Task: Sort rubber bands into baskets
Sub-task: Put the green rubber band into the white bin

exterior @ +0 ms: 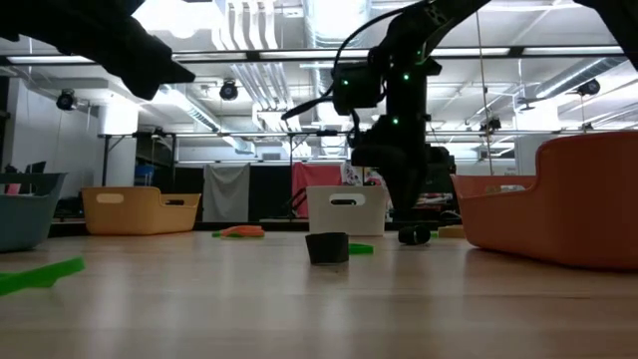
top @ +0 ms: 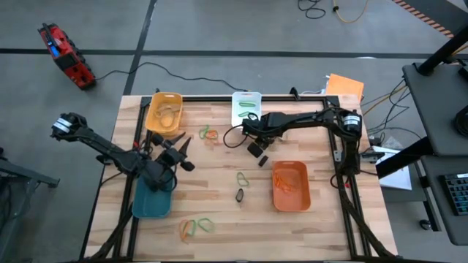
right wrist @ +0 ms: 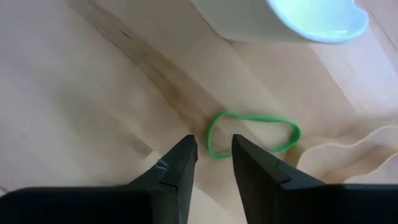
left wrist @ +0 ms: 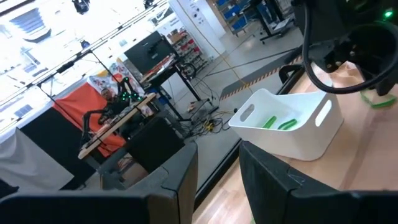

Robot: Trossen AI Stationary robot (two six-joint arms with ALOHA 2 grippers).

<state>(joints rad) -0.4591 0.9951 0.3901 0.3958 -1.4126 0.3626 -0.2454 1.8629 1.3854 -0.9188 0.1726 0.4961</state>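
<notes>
Overhead, right gripper point(right wrist: 212, 149) hovered low over tabletop point(top: 219, 212) near white basket point(top: 246, 109), fingers slightly parted, empty, just beside a green rubber band point(right wrist: 252, 132) | left gripper point(top: 183, 150) waited above teal basket point(top: 152, 199), fingers slightly parted, empty | other bands lay scattered between yellow basket point(top: 164, 113) and orange basket point(top: 291, 186).

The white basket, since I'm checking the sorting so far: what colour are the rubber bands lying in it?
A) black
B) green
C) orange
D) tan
B: the left wrist view shows green rubber bands lying inside the white basket, and the high view shows green in it too.
</notes>
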